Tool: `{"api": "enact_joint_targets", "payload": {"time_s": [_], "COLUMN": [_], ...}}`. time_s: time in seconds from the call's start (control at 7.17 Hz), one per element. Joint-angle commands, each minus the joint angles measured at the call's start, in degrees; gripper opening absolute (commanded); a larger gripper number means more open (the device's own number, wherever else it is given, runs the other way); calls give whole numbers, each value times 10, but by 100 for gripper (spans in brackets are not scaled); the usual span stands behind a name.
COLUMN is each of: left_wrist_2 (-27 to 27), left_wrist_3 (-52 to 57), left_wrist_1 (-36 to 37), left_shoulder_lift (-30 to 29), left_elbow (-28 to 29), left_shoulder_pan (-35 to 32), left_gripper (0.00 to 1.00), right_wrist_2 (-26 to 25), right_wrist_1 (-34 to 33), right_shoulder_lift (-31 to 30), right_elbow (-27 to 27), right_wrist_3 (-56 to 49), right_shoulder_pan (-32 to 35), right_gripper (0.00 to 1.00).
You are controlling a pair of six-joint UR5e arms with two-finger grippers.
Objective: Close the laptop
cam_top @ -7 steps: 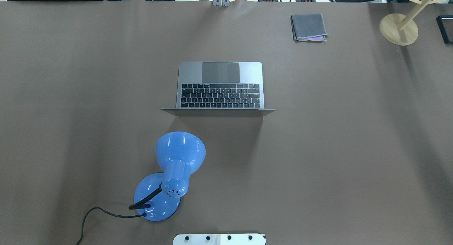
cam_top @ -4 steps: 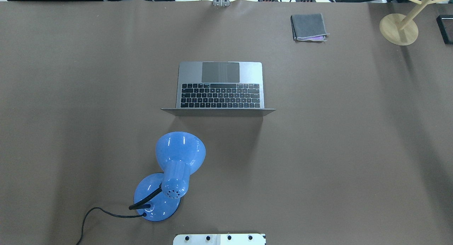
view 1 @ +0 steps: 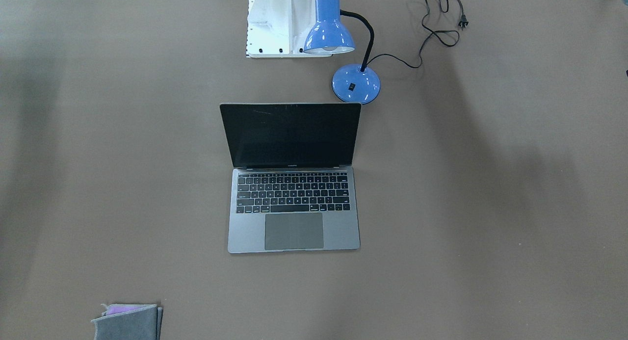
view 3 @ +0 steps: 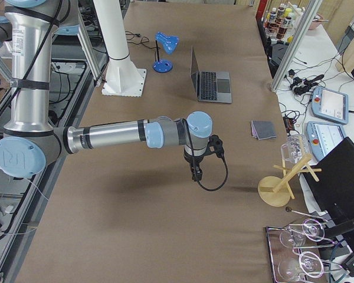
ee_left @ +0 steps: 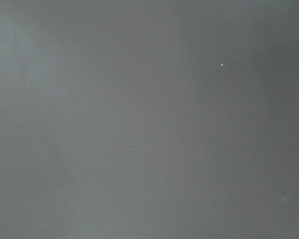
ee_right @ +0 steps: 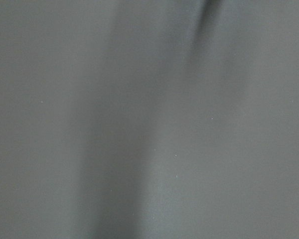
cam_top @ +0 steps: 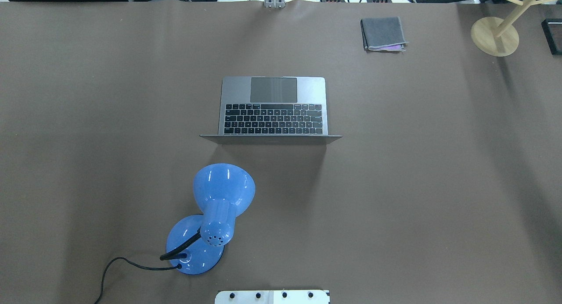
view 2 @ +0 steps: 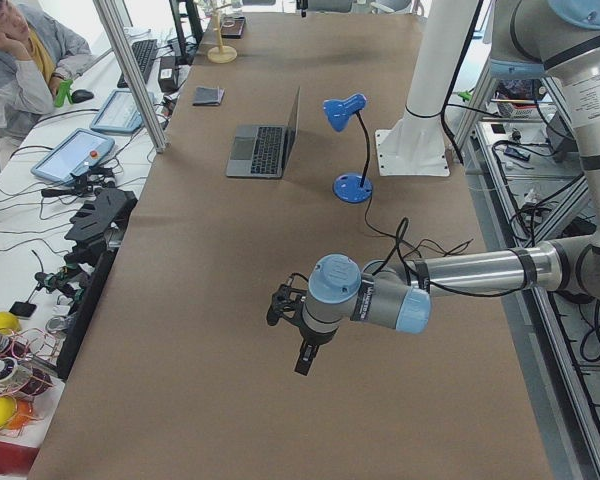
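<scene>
You'll find the thin space-grey metal laptop [view 1: 293, 202] open at mid-worktop [view 1: 490, 207], lid upright. A blue gooseneck desk lamp [view 1: 355, 82] stands near its lid. The left end effector [view 2: 305, 358] and right end effector [view 3: 195, 174] hang well apart from it; you cannot tell whether either is released or clenched.

The robot's right arm [view 3: 112, 135] stretches low across the brown bench [view 3: 165, 236], its gripper [view 3: 195, 175] pointing down well apart from the laptop [view 3: 212, 84], which stands open near a blue desk lamp [view 3: 164, 47], while a folded grey cloth [view 3: 263, 130] and a wooden stand [view 3: 277, 187] sit toward the bench's edge.
</scene>
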Motion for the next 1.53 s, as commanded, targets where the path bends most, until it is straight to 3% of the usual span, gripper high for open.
{"api": "enact_joint_targets", "payload": {"time_s": [0.0,0.28,0.42,0.56,0.7,0.84,0.98,1.12,1.4], "left_wrist_2": [-1,-12,-74,-89,-94,-94,-94,-101,-97], "left_wrist_3": [0,-4,-92,-181,-246,-361,-460,-554,-746], "left_wrist_1": [1,1,0,-27,-36,-36,-36,-37,-38], "left_shoulder_lift": [0,-2,-7,-9,-26,-48,-71,-96,-194], "left_elbow": [0,-4,-14,-34,-50,-77,-104,-133,-152], "left_shoulder_pan": [2,3,4,10,46,99,151,203,300], "left_gripper": [97,97,97,98,97,84,51,1,0], "right_wrist_2": [1,23,54,52,43,36,35,6,-65], "right_wrist_1": [0,0,1,1,1,1,1,1,0], "right_shoulder_lift": [4,5,8,8,21,42,75,110,169], "right_elbow": [1,18,35,85,130,153,173,206,230], "right_wrist_3": [1,2,23,119,228,301,388,492,666], "right_shoulder_pan": [-5,-11,-26,-55,-98,-137,-174,-229,-345], "right_gripper": [100,100,100,100,90,71,31,0,0]}}
